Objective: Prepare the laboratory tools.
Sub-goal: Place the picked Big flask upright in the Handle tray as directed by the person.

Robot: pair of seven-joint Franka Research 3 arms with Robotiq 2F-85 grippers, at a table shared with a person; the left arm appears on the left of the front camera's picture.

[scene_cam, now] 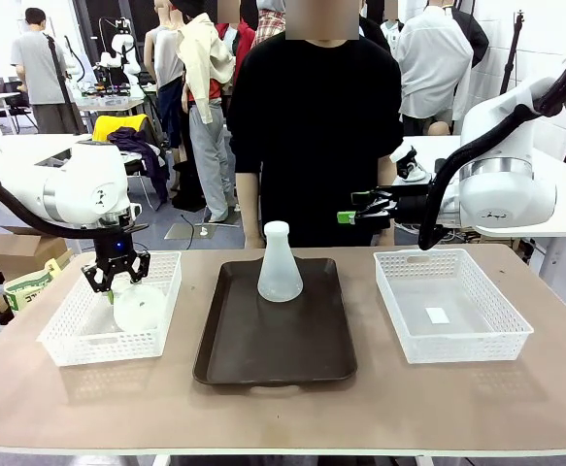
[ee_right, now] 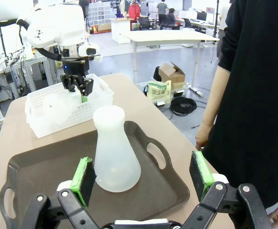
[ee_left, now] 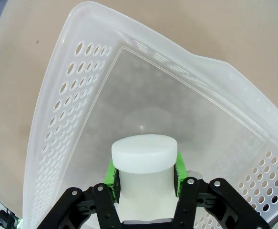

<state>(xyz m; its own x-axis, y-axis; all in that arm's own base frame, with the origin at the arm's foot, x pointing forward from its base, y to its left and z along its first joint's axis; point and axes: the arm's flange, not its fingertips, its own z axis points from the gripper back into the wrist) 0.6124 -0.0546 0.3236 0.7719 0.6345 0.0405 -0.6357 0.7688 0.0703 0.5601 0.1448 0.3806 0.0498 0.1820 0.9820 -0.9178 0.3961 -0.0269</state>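
Note:
One frosted-white conical flask (scene_cam: 279, 264) stands upright at the far end of the dark brown tray (scene_cam: 273, 349). A second flask (scene_cam: 139, 306) is inside the left white basket (scene_cam: 74, 335), and my left gripper (scene_cam: 116, 277) is shut on its neck. In the left wrist view the green pads (ee_left: 111, 175) press both sides of that neck (ee_left: 143, 155), just under the rim. My right gripper (scene_cam: 360, 212) hangs open in the air behind the tray. The right wrist view shows its fingers (ee_right: 84, 179) spread wide, apart from the tray's flask (ee_right: 115, 152).
A second white lattice basket (scene_cam: 448, 306) sits right of the tray with a small white slip inside. A person (scene_cam: 312, 116) in black stands at the far edge, arms down. Bare tabletop (scene_cam: 283, 417) runs along the near edge.

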